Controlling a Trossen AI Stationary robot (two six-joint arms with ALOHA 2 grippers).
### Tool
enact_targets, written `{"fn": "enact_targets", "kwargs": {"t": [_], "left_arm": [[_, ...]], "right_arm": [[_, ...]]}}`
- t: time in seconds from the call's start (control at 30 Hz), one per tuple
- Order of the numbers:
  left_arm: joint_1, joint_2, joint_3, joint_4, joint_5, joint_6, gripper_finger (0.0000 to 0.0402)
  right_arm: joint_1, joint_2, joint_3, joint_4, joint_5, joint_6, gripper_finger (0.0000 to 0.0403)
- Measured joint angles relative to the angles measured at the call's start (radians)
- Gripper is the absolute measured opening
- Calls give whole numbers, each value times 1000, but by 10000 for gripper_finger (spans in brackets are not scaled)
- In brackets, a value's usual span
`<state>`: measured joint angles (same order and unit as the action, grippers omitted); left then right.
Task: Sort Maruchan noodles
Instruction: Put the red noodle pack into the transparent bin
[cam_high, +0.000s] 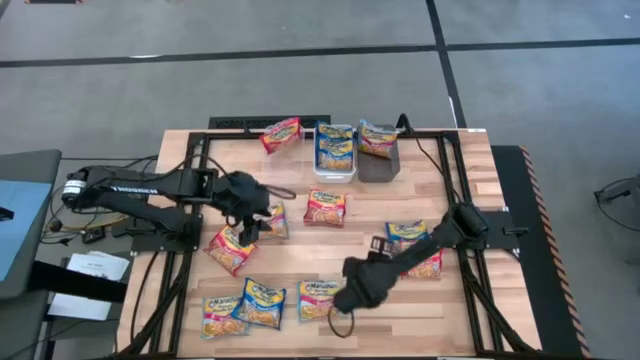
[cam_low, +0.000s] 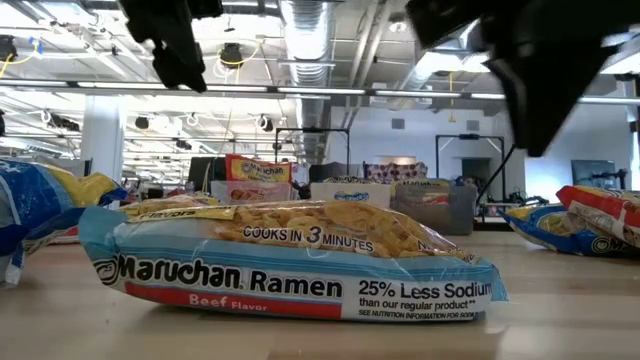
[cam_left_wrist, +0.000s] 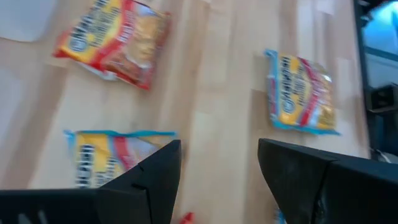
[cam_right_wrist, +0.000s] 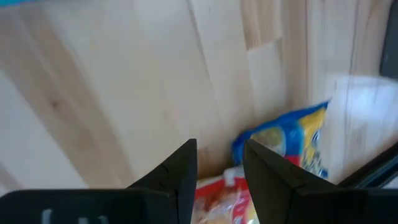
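Three bins (cam_high: 336, 160) sit side by side at the tabletop's (cam_high: 470, 310) 12 o'clock edge, packets in them. Loose Maruchan noodles (cam_high: 325, 207) lie at centre, at 9, at 3, and in a row (cam_high: 245, 305) toward 7 o'clock.

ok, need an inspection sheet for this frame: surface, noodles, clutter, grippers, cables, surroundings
Surface: wooden table, black frame around it.
Job's things: Maruchan packets scattered flat on the table; one packet each in the clear bin and dark grey bin, two in the white bin, at the far edge.
Clutter: nothing seen.
Grippers: left gripper over the left-centre packets, fingers open, empty. Right gripper low over the near edge, fingers apart, nothing between them.
Cables: black leads run behind the bins; a loop hangs at the right gripper.
Surroundings: grey floor with dark lines, papers on the left; open hall with ceiling ducts beyond.
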<state>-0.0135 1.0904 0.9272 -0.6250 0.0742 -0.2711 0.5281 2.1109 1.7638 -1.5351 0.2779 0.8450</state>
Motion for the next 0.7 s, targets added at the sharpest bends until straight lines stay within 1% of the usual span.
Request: {"fn": "enact_targets", "kwargs": {"t": [0.17,0.4,0.57,0.7], "left_arm": [[-96,0,0,-22,0,-61,199],[-187,-2,0,-84,-1,-184,199],[-229,-38,0,-91,-2,-242,198],[-242,-108,0,-105,-13,-294,186]], "right_arm": [[79,0,0,-38,0,142,152],[160,-27,-1,-36,-1,287,152],[191,-77,-1,-36,9,333,152],[199,-120,-1,-36,15,330,152]]}}
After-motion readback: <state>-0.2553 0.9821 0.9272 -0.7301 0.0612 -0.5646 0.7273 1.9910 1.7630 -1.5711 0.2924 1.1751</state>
